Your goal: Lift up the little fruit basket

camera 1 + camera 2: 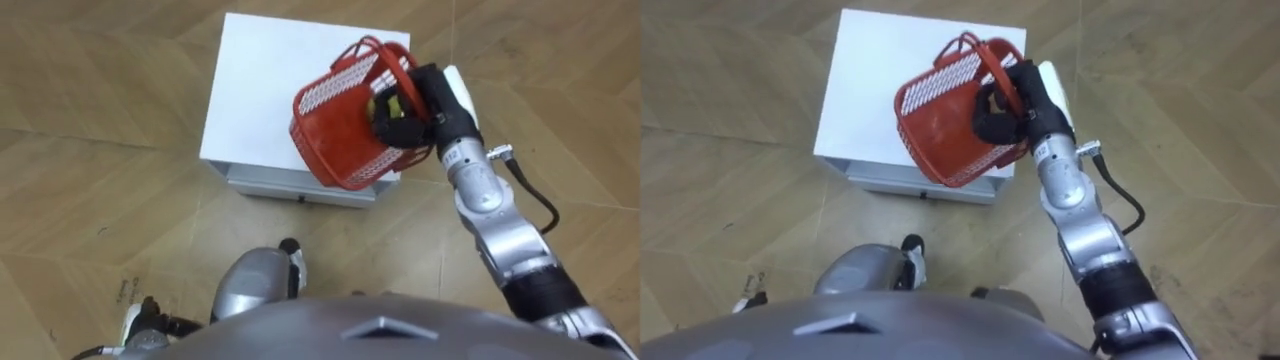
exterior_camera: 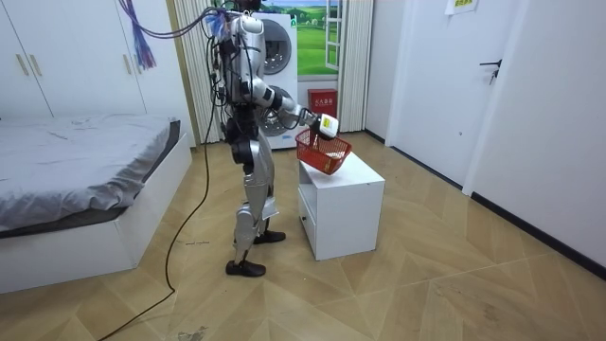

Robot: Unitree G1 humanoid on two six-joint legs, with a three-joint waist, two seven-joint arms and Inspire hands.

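A red plastic basket point(image 1: 340, 125) hangs tilted above the near right corner of a white cabinet point(image 1: 260, 80), off its top. My right hand point(image 1: 410, 110) comes in from the right and is shut on the basket's handle at its rim. Something yellowish point(image 1: 384, 103) shows inside the basket beside the fingers. In the room view I stand upright at the cabinet point(image 2: 346, 204) with the right arm stretched forward, holding the basket point(image 2: 324, 152) over it. My left hand point(image 1: 140, 322) hangs low at my left side, small and unclear.
The cabinet has a drawer front point(image 1: 300, 190) facing me, close to my legs. Wooden floor lies all around. A bed point(image 2: 76, 180) stands behind me, and a washing machine point(image 2: 279, 57) and a door point(image 2: 426, 76) are further off.
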